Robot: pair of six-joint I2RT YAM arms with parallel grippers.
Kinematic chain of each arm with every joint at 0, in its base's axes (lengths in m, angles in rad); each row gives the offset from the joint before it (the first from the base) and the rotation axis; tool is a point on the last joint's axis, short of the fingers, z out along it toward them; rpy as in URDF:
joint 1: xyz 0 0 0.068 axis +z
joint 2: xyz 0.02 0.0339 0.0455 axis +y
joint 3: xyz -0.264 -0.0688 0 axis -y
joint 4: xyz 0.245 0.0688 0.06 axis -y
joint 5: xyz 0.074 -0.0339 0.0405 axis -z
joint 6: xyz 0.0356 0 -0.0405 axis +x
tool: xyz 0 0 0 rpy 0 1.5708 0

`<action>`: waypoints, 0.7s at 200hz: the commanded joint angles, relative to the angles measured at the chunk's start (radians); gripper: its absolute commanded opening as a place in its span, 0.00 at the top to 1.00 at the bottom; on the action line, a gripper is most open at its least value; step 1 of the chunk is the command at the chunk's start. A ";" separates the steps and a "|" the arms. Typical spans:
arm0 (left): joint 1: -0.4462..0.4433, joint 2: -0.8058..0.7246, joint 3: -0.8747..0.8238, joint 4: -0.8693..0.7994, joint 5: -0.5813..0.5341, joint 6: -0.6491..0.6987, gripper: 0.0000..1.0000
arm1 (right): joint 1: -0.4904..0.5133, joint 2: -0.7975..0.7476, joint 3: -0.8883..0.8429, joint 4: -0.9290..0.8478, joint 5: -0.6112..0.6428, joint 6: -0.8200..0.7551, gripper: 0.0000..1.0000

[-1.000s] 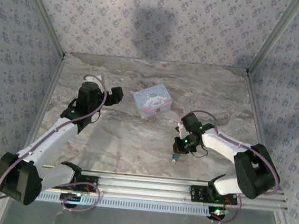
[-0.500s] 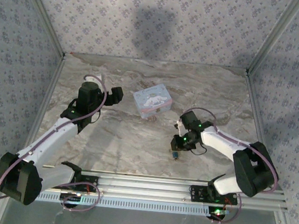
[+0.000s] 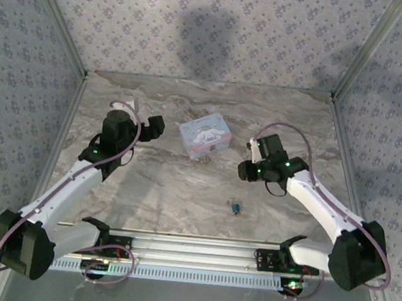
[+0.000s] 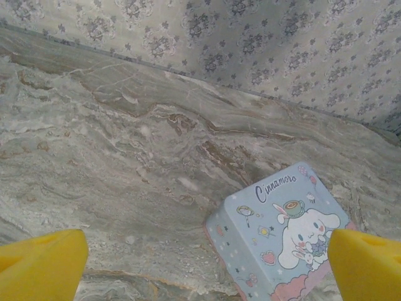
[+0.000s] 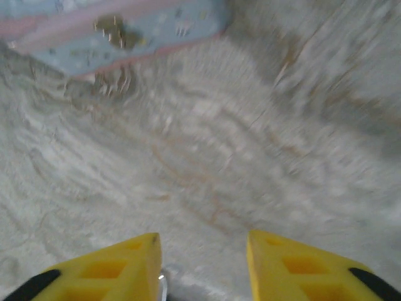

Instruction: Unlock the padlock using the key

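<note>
The padlock (image 3: 235,208), tiny and dark teal-blue with a silvery part, lies loose on the bench (image 3: 169,190). It is near the right end effector (image 3: 246,170), on the side toward the arm bases, and not touching it. The tin (image 4: 285,232), lettered "Cinnamoro", sits just ahead of the left end effector (image 4: 207,251). The right end effector's jaws are partly parted and grasp nothing. The left end effector is spread wide and grasps nothing.

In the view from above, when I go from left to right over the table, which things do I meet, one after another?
The left arm's fingers → pale blue tin → padlock. The right arm's fingers stand about as far across as the padlock, so I leave them out.
</note>
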 commanded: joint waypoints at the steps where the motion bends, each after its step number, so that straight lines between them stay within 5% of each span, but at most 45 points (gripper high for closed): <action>1: 0.010 -0.019 0.026 0.039 0.016 0.063 0.02 | -0.043 -0.087 0.013 0.071 0.125 -0.058 0.52; 31: 0.018 -0.026 0.015 0.152 0.007 0.127 0.02 | -0.127 -0.209 -0.062 0.287 0.103 -0.097 0.38; 81: 0.091 -0.008 -0.027 0.339 -0.060 0.149 0.02 | -0.259 -0.285 -0.197 0.540 0.070 -0.115 0.01; 140: 0.130 0.048 -0.119 0.468 -0.005 0.284 0.02 | -0.396 -0.193 -0.406 0.867 0.111 -0.115 0.00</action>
